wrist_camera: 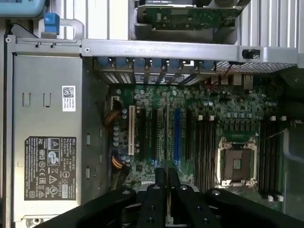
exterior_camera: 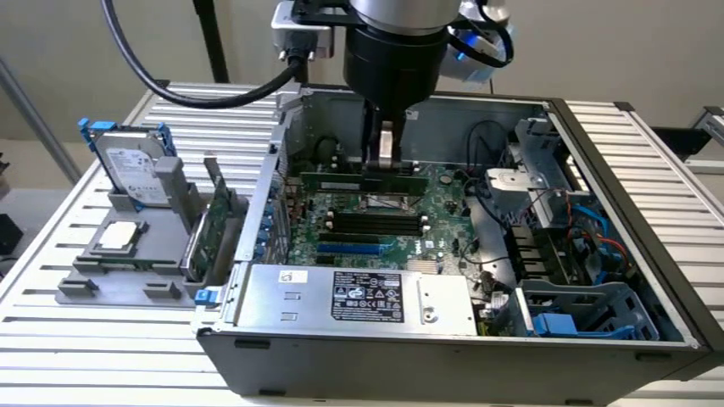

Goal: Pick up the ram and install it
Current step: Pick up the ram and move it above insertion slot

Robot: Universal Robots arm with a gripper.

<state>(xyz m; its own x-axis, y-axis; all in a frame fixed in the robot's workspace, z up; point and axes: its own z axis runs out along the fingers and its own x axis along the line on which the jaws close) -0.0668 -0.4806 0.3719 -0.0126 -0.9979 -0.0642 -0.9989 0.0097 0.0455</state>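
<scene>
Half the job looks done, as you can see: the claw is clenched on the ram, holding it level inside the computer case just above the motherboard, apparently not yet seated in a slot.

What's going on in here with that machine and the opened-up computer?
A robot arm's end effector is shut on the ram, a thin green stick, holding it level inside the open computer case, over the motherboard. It is not seated in a slot.
</scene>
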